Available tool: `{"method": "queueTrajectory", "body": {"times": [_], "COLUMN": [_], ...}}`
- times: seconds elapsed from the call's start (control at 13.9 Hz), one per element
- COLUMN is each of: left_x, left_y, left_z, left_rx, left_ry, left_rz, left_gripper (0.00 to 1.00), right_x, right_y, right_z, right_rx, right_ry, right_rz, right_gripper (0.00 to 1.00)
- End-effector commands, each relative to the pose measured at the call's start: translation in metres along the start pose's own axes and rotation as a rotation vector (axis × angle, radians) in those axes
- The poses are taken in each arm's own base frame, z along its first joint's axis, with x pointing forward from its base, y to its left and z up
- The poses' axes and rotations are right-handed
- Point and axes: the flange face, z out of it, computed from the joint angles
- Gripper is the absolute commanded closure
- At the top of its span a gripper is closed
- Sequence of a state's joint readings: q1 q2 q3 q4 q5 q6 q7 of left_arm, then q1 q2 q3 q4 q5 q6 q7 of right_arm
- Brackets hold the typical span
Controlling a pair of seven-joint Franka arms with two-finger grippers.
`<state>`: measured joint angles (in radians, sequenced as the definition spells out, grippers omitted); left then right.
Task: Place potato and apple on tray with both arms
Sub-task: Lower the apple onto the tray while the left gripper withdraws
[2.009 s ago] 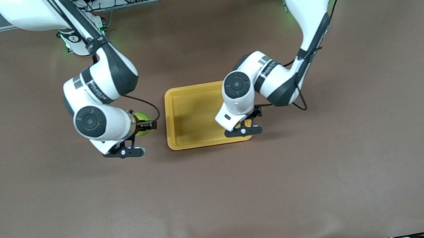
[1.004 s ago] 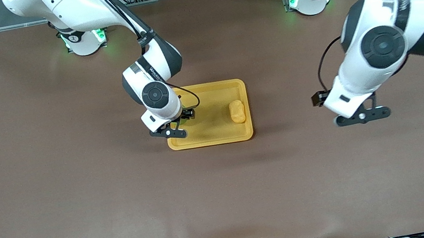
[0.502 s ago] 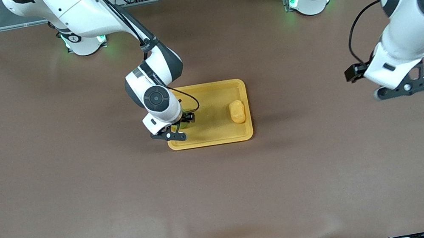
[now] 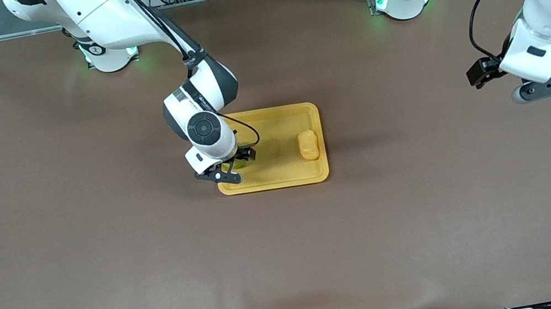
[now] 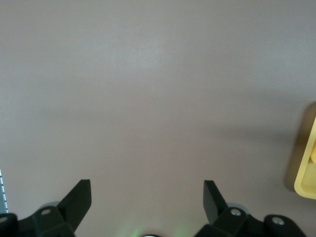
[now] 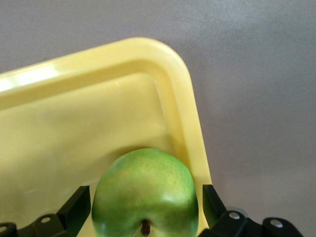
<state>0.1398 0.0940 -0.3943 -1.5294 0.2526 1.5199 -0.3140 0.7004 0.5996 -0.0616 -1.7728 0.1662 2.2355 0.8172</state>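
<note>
Two task items are in the shallow rectangular yellow-orange plastic tray with raised rim, on the brown bench.

The small oblong yellow-orange potato lies loose on the tray floor at the end toward the left arm, close to the rim, nothing touching it.

The small round yellow-green apple sits in the tray's corner toward the right arm's end, the corner nearer the front camera, stem dimple visible in the right wrist view.

Right gripper: low over that corner. Its jaws stand wide, one finger on each side of the apple, a clear gap showing between finger and fruit on both sides; no grip.

Left gripper: raised over bare bench toward the left arm's end, well apart from the tray. Jaws spread wide, nothing between them. This arm is still drawing back from the tray.
</note>
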Motion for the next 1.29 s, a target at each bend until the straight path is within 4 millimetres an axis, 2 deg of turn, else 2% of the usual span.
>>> {"method": "queueTrajectory", "body": {"times": [0.0,0.29,0.65,0.93,1.08,1.22], "left_x": [-0.013,-0.019,-0.021,-0.028,-0.039,-0.046], "left_y": [-0.006,-0.01,-0.015,-0.069,-0.08,-0.08], "left_z": [-0.02,-0.037,-0.042,-0.043,-0.041,-0.046], "left_rx": [-0.014,-0.067,-0.085,-0.148,-0.193,-0.193], "left_ry": [0.021,0.039,0.053,0.047,0.035,0.03], "left_rz": [0.015,0.008,0.06,0.105,0.083,0.075], "left_gripper": [0.0,0.0,0.0,0.0,0.0,0.0], "right_x": [0.001,0.009,0.037,0.061,0.081,0.094], "right_y": [-0.007,-0.013,0.005,0.033,0.063,0.092], "right_z": [-0.017,-0.064,-0.14,-0.205,-0.228,-0.238], "right_rx": [0.024,0.002,-0.006,0.026,0.051,0.021], "right_ry": [0.008,-0.027,-0.054,-0.04,-0.032,-0.056], "right_rz": [0.01,0.008,0.037,0.085,0.12,0.03], "right_gripper": [0.0,0.0,0.0,0.0,0.0,0.0]}}
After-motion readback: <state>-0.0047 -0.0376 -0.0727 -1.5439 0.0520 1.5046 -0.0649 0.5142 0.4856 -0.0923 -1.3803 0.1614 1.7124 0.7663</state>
